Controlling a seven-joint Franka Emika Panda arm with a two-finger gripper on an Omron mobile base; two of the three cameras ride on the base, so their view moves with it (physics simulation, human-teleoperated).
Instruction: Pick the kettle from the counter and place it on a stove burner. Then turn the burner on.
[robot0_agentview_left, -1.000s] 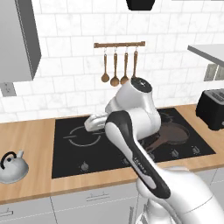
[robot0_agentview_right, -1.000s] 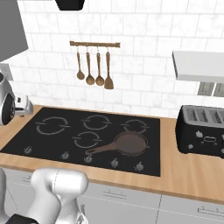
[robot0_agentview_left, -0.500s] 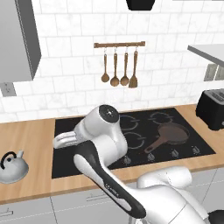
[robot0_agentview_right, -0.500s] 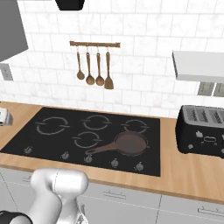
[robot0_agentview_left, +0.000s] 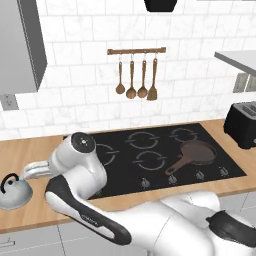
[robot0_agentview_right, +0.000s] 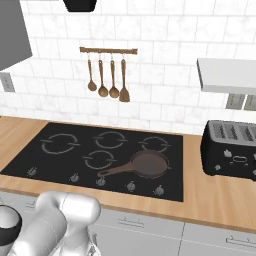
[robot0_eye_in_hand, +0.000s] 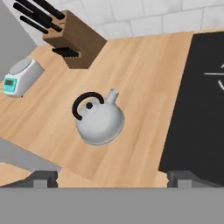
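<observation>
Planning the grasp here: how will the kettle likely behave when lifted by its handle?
The kettle looks like rigid metal, so it probably won't flex. Its rounded, smooth body may be slippery; the arched handle seems the safer hold. Squat and wide on the counter, it likely won't tip, though it may swing.

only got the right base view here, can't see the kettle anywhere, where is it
Observer: The kettle sits upright on the counter, apart from the stovetop's edge.
Operator: is the gripper on it
Observer: No. In the hand view the gripper hangs above it with jaws wide, nothing held.
Operator: anything near it to avoid
Observer: A knife block and a small scale stand further along the counter, both apart from the kettle.
</observation>
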